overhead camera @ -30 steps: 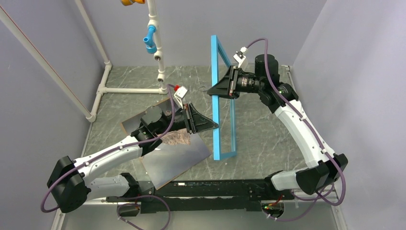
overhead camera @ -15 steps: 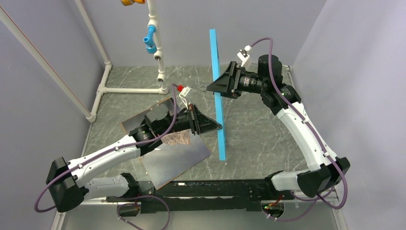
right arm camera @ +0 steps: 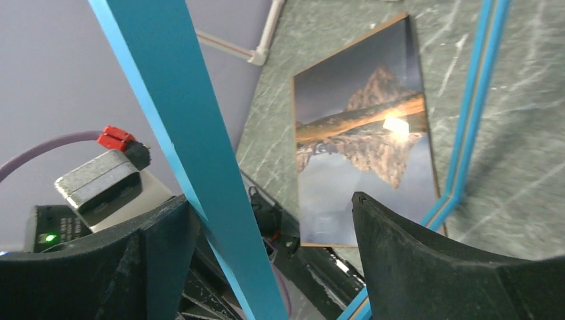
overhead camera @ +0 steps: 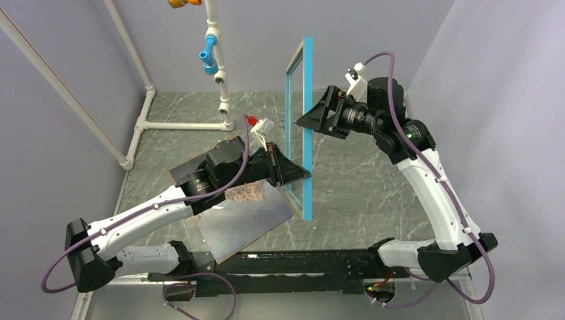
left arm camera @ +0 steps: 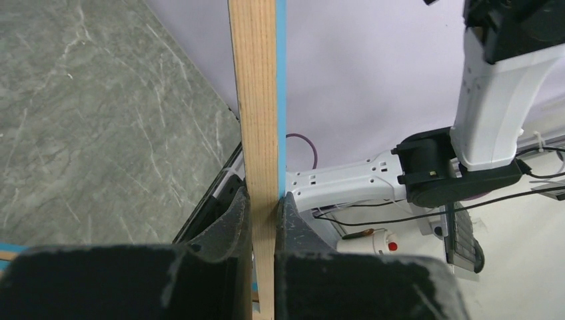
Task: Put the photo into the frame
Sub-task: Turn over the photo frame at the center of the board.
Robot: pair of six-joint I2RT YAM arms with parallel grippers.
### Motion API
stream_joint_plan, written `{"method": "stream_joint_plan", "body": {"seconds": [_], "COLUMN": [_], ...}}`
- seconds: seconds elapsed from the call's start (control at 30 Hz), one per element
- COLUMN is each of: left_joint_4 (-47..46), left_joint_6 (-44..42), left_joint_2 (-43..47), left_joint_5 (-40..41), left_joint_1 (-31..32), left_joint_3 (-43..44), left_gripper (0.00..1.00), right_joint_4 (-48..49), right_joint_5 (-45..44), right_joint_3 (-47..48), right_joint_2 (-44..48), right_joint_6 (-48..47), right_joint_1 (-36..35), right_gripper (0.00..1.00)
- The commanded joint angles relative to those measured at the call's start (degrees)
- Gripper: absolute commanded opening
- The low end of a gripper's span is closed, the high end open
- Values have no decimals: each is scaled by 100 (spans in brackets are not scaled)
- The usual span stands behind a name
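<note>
Now, I see my left gripper (overhead camera: 305, 176) pinching the upright frame (overhead camera: 308, 80), right gripper (overhead camera: 298, 123) spread wide around it, photo (right arm camera: 363, 133) lying flat.

ROBOTICS LAB: A left arm (overhead camera: 143, 217) and a right arm (overhead camera: 436, 193), white and black, stand bolted to a black rail (overhead camera: 300, 263) at the near edge of a marble-patterned table (overhead camera: 373, 180), and a thick purple cable (right arm camera: 40, 152) trails from a wrist. Plain lavender screens (overhead camera: 493, 80) box in the bench behind and to both sides of the grippers. A stand of white plastic pipe (overhead camera: 216, 40) with a blue fitting (overhead camera: 209, 59) rises well beyond the left gripper (overhead camera: 303, 175). Past that gripper's fingers (left arm camera: 230, 230), off the table edge, lies a white power strip (left arm camera: 346, 181).
</note>
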State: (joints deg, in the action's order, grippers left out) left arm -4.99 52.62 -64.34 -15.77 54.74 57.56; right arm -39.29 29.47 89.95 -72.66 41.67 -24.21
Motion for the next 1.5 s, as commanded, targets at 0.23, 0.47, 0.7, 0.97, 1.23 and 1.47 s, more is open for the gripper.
{"method": "stream_joint_plan", "body": {"seconds": [0.23, 0.47, 0.7, 0.97, 1.23, 1.47], "left_joint_4": [411, 658, 789, 835, 820, 572], "left_joint_6": [-378, -411, -428, -454, -575, -861], "left_joint_2": [-399, -561, -701, -830, -898, -422], "left_joint_5": [380, 565, 618, 660, 489, 513], "left_joint_1": [104, 173, 195, 204, 204, 204], "left_joint_3": [479, 622, 729, 777, 883, 606], "left_gripper": [0, 0, 0, 0, 67, 99], "right_joint_4": [-1449, -2084, -2752, -3305, -3623, -3710], "right_joint_5": [-2559, -3885, -4864, -5471, -5853, -5911], "right_joint_3": [974, 1283, 1874, 2373, 2629, 2751], "right_joint_2": [-74, -201, -551, -932, -1017, -928], "right_joint_6": [-489, -364, -265, -275, -458, -768], "right_joint_1": [-1184, -1721, -2212, -2571, -2567, -2334], "right_gripper": [79, 63, 56, 29, 0, 0]}}
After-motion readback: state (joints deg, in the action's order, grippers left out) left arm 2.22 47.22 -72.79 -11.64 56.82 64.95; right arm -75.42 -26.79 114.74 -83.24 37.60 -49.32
